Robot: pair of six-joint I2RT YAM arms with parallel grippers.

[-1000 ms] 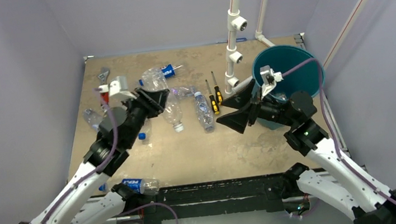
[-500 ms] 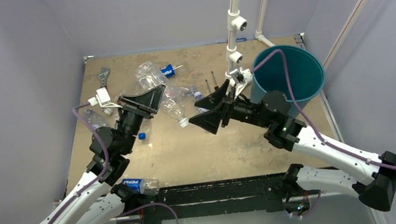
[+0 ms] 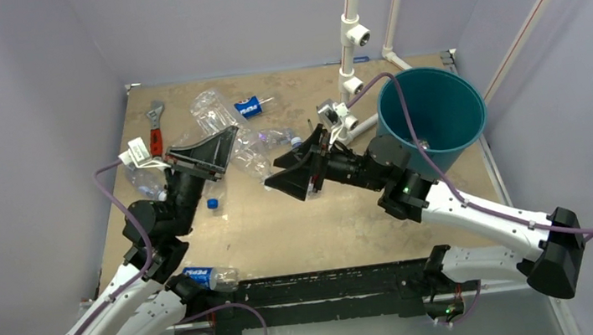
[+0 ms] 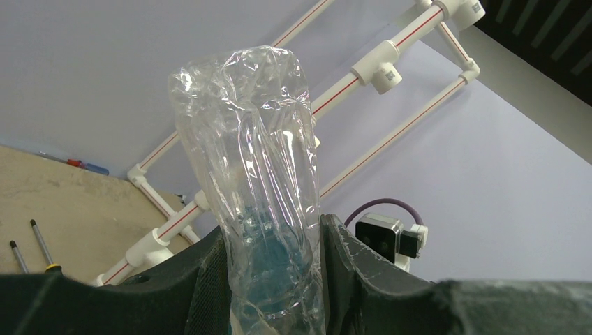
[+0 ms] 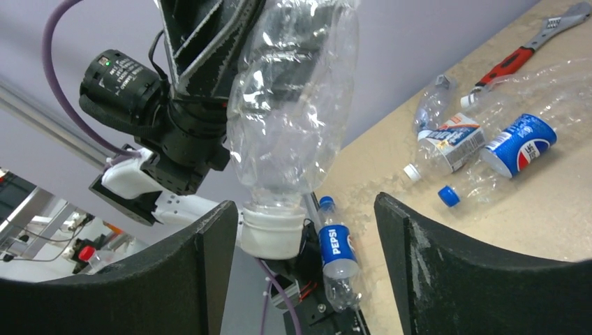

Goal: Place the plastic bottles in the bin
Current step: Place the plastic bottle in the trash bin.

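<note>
My left gripper [image 3: 224, 152] is shut on a crumpled clear plastic bottle [image 3: 252, 160], held up off the table. In the left wrist view that bottle [image 4: 258, 174] stands squeezed between both fingers [image 4: 363, 265]. My right gripper [image 5: 305, 258] is open at the bottle's lower end. The white cap [image 5: 272, 234] sits between its jaws, close to one finger and well apart from the other. The teal bin [image 3: 430, 110] stands at the right. More plastic bottles lie at the back [image 3: 215, 109], at the left [image 3: 143, 181] and on the near edge, a Pepsi one [image 3: 209, 277].
A red-handled wrench [image 3: 156, 133] lies at the back left. A blue-capped bottle rests by the left arm. The white pipe frame [image 3: 350, 35] rises just left of the bin. Screwdrivers [image 4: 35, 244] show in the left wrist view.
My right arm has swung left from the bin to the bottle's cap end, its jaws narrowing. My left arm has risen and tilted the bottle up.
</note>
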